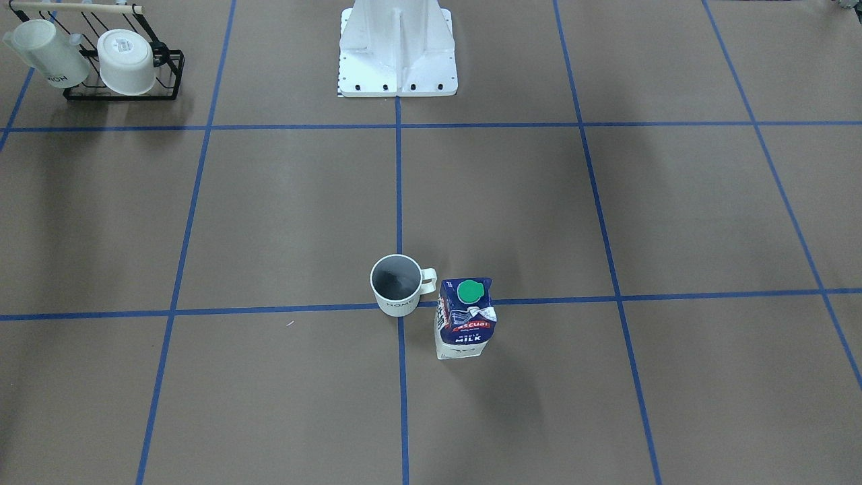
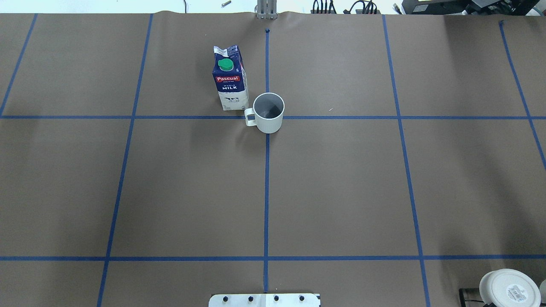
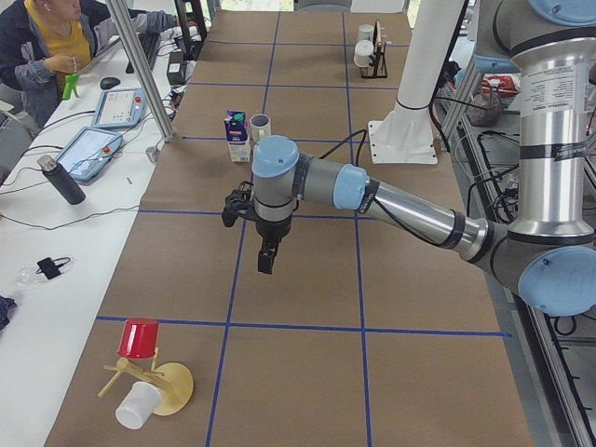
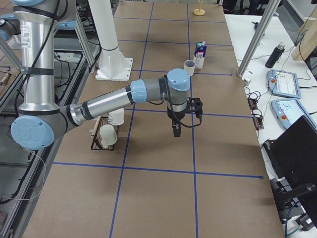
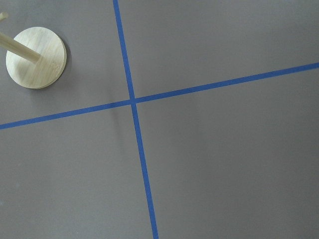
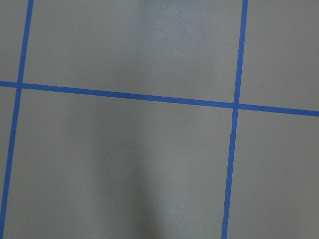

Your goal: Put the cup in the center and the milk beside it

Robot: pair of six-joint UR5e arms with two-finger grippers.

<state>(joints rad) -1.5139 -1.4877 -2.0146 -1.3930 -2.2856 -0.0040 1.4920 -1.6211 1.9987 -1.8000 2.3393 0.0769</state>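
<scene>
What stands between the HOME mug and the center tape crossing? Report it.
Nothing visible does. The HOME mug stands right on the central crossing of the blue tape lines, with the Pascual milk carton upright close beside its handle.

Our left arm (image 3: 410, 212) stretches out nearly level. Its wrist sits directly above the left gripper (image 3: 266, 259), which hangs in the air with its fingers pointing straight down. Our right arm (image 4: 106, 101) takes the same pose, with the right gripper (image 4: 176, 131) hanging below its wrist. From these side views we cannot tell whether either pair of fingers is parted or closed.
</scene>
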